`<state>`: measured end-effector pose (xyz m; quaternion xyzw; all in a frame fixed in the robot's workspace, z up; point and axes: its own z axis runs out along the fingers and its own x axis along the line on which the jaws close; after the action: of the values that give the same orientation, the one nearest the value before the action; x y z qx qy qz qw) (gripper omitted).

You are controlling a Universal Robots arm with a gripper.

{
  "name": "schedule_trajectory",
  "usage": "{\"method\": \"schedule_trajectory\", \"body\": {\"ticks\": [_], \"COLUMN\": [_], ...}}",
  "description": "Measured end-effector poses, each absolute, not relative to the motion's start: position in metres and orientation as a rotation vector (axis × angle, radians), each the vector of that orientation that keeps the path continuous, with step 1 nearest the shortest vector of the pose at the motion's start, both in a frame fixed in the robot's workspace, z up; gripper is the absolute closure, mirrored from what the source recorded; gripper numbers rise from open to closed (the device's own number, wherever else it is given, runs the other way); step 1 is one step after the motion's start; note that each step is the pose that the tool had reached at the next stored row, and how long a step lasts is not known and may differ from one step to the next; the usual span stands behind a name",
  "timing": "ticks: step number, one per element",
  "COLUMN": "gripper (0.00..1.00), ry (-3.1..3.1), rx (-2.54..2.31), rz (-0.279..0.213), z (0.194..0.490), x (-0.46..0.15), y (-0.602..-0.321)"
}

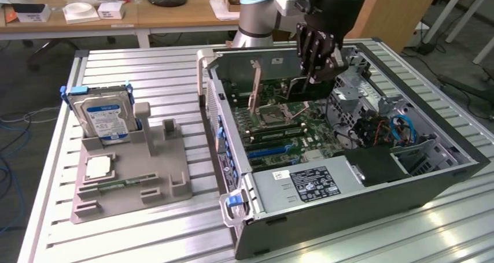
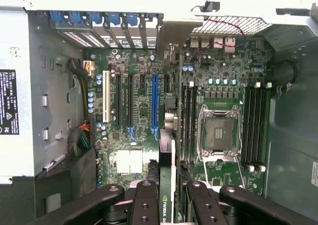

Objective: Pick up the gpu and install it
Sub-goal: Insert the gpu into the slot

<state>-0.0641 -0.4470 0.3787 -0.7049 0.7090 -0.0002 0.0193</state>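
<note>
1. Gripper (image 1: 315, 63) sits at upper centre of the exterior view, above the open case (image 1: 432, 185), clamped on the gpu (image 1: 297, 89); you see the card as a dark slab hanging from the fingers over the motherboard (image 1: 290, 127).
2. From the wrist view, the gpu (image 2: 165, 195) shows edge-on as a slim dark strip at lower centre, pinched between the finger links (image 2: 144, 205), with a small green logo on its edge.
3. Your card looks not yet seated: it hangs over the board, close to the blue slot (image 2: 154, 103) but offset toward the CPU socket (image 2: 219, 133).
4. To do this step well, I judge you should line the card's edge parallel with the blue slot, keep it upright, and point its bracket end toward the rear slot openings (image 2: 107, 24) before pressing down evenly.
5. Watch the memory slots (image 2: 188, 123) just beside the card's line; a tilted descent could snag there.
6. Use the wrist view for slot alignment: it gives you the slot rows that the exterior view shows only at a slant.
7. Use the exterior view for height over the board; it also shows the hard drive (image 1: 104, 118) on its holder (image 1: 131, 182) at left, well apart.
</note>
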Motion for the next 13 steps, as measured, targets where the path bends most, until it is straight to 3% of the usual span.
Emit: {"method": "schedule_trajectory", "body": {"ticks": [13], "gripper": [0.74], "ry": [2.202], "rx": [-2.19], "rz": [0.004], "z": [0.3738], "x": [-0.0657], "y": [-0.447]}}
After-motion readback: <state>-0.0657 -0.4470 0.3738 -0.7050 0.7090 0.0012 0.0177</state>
